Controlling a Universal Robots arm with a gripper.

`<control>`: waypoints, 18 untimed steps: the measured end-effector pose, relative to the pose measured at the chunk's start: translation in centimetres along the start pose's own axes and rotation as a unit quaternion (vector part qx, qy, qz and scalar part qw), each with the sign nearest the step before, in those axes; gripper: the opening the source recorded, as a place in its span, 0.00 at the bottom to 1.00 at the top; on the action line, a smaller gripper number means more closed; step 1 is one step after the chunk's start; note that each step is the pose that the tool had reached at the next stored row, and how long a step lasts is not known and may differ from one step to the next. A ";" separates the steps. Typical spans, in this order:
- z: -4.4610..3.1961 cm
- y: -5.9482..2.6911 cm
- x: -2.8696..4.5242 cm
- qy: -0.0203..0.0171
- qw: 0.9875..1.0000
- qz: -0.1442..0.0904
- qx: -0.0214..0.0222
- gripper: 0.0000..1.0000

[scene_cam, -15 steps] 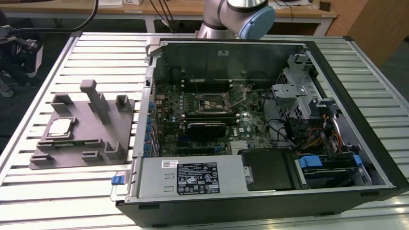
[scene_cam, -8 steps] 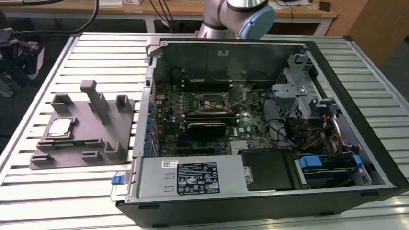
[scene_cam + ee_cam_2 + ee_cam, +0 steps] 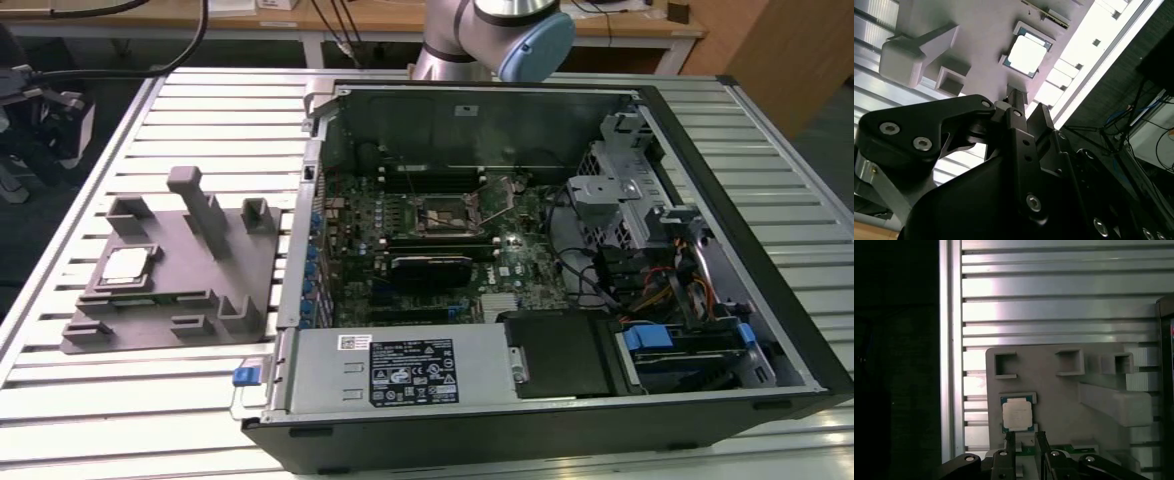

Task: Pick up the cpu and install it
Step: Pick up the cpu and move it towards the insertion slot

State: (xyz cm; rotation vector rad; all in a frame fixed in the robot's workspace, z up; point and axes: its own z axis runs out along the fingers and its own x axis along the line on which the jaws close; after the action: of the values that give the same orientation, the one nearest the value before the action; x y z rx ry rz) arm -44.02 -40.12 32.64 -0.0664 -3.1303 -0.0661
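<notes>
The cpu (image 3: pixel 124 264) is a small pale silver square lying flat in a recess of the grey plastic tray (image 3: pixel 174 290), on the exterior view's left beside the open computer case. In both wrist views the cpu (image 3: pixel 1017 414) (image 3: pixel 1026 52) lies some way beyond my gripper (image 3: pixel 1025 440) (image 3: pixel 1026 105), which hangs above the tray (image 3: pixel 1064 395) without touching anything. Its two black fingers (image 3: pixel 1010 442) stand slightly apart with nothing between them. The motherboard's dark metal-framed socket (image 3: pixel 447 213) sits in the middle of the case, its thin wire lever (image 3: pixel 501 200) raised.
The tray carries upright posts (image 3: pixel 200 205) and blocks near the cpu. The open case (image 3: pixel 747 200) holds a power supply (image 3: pixel 400 370), a drive cage (image 3: pixel 621 190) and cables. Everything rests on a slatted metal table (image 3: pixel 200 110). My arm's base (image 3: pixel 494 35) stands behind the case.
</notes>
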 end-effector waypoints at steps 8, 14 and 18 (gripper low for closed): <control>0.45 -0.05 -0.01 0.003 1.000 0.000 0.000 0.30; 0.78 -0.09 -0.01 0.006 1.000 0.000 0.000 0.30; 0.98 -0.13 -0.01 0.007 1.000 0.000 0.000 0.30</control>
State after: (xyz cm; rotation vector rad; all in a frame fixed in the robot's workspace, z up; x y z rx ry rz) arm -44.03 -40.21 31.66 -0.0665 -3.1169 -0.0654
